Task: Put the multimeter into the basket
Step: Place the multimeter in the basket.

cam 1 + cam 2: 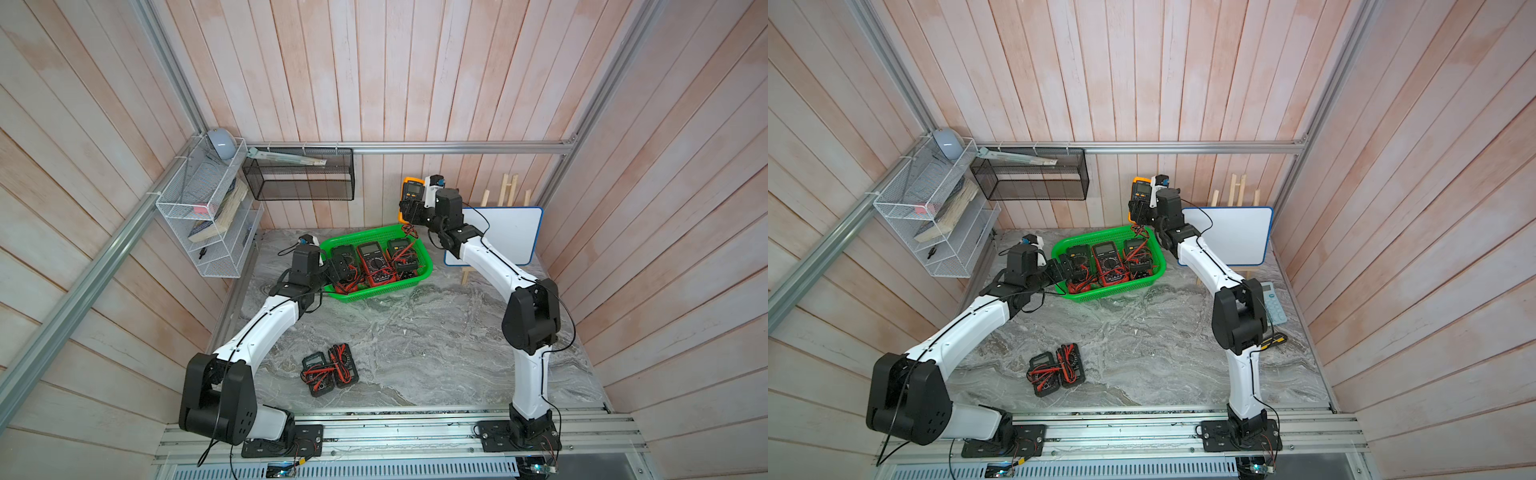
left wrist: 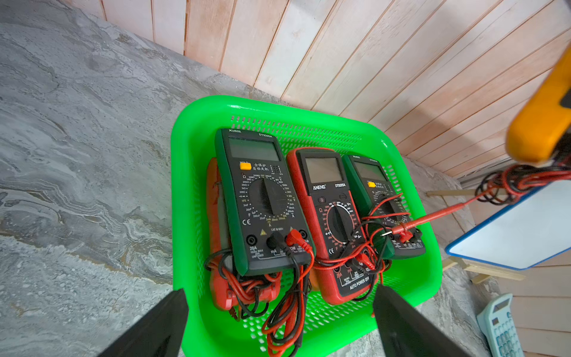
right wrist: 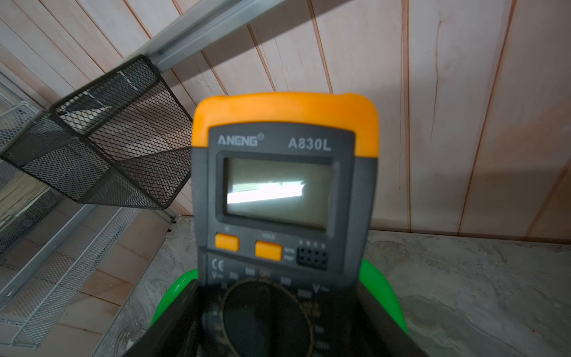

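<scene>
Your right pincer [image 1: 409, 210] clenches the orange multimeter [image 1: 412, 189] above the far right corner of the basket [image 1: 376, 296], left pincer [image 2: 279, 290] released, and its dangling leads [image 2: 506, 185] could snag the rim.

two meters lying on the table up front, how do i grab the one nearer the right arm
Come straight down on that multimeter and close the jaws across its narrow width, probably near its far end. It lies flat, so only the long edges offer a hold; its neighbour seems to touch one edge, and leads cross its middle.
</scene>
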Motion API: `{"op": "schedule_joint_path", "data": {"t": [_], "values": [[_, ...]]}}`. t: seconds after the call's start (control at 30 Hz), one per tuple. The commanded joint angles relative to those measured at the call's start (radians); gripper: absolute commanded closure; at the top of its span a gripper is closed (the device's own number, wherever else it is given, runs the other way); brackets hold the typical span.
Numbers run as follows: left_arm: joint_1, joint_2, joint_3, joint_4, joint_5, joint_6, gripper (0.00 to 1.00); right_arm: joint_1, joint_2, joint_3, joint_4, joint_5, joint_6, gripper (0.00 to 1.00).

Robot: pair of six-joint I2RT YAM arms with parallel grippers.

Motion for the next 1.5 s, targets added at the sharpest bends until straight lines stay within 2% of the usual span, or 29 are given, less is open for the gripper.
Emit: {"op": "schedule_joint_path", "data": {"t": [0.0,0.63,0.93,1.2,1.33,1.47], "values": [[0.004,-0.021,-0.022,-0.001,0.004,-0.005,0.00,0.008,0.034,0.079,0.075,-0.019,0.025,0.67],[0.004,-0.008,-0.039,0.011,0.010,-0.014,0.00,0.159,0.086,0.017,0.060,-0.037,0.013,0.67],[0.005,-0.003,-0.039,0.014,0.014,-0.020,0.00,0.190,0.073,-0.092,-0.002,-0.027,-0.043,0.67],[0.005,-0.003,-0.038,0.012,0.016,-0.020,0.00,0.204,0.096,-0.107,-0.095,-0.023,-0.089,0.67],[0.004,-0.003,-0.039,0.014,0.017,-0.020,0.00,0.216,0.122,-0.087,-0.148,-0.022,-0.104,0.63],[0.004,-0.003,-0.038,0.017,0.017,-0.021,0.00,0.222,0.155,-0.042,-0.207,-0.008,-0.117,0.49]]}}
